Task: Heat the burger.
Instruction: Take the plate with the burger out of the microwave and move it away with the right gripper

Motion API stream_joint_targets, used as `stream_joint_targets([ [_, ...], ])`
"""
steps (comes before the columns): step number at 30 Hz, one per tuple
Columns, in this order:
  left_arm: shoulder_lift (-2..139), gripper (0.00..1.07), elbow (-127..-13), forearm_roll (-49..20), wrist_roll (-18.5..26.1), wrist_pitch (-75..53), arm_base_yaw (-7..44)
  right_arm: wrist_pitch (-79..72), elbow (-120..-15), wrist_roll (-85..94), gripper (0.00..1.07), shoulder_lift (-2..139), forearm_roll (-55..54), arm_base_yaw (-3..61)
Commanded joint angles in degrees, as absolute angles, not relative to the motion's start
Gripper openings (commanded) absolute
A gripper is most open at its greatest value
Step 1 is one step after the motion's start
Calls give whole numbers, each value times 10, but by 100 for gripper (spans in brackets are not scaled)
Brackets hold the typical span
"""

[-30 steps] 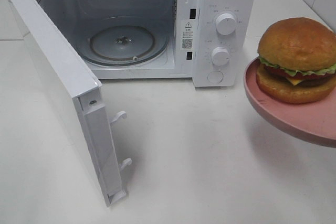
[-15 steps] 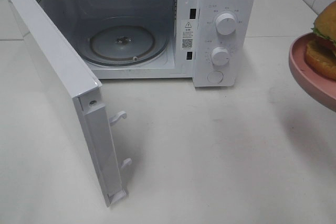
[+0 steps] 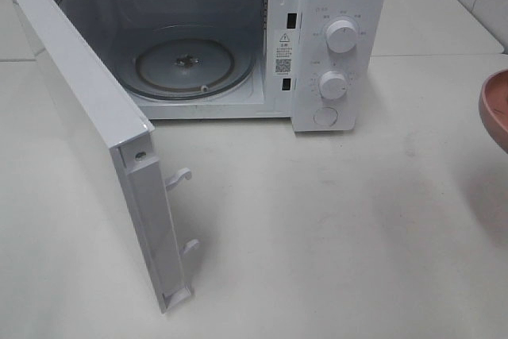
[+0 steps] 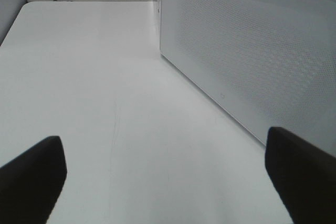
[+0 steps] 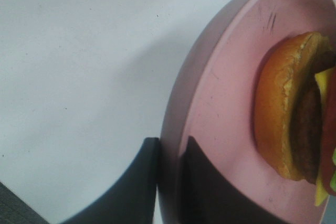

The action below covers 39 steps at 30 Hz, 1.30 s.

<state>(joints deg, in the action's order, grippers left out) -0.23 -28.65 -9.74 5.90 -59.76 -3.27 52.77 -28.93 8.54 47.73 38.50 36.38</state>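
Here, the burger (image 5: 294, 129) rides on a pink plate (image 5: 220, 129) pinched at its rim by the right gripper (image 5: 170, 153) fingers.
The plate barely shows at the high view's right edge, above the counter (image 3: 317, 220); the microwave (image 3: 341, 5) door (image 3: 87, 140) stands open, and the left gripper (image 4: 168, 174) fingers are spread wide beside it.

Burger (image 5: 294, 114) on plate (image 5: 220, 108), plate right of microwave (image 3: 337, 45), door (image 3: 87, 132) swung left
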Motion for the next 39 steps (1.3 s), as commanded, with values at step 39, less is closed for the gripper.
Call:
stream_joint_targets([
  [39, -15, 97, -285, -97, 57, -594, -29, 513, -340, -687, 5, 1011, 567, 362],
])
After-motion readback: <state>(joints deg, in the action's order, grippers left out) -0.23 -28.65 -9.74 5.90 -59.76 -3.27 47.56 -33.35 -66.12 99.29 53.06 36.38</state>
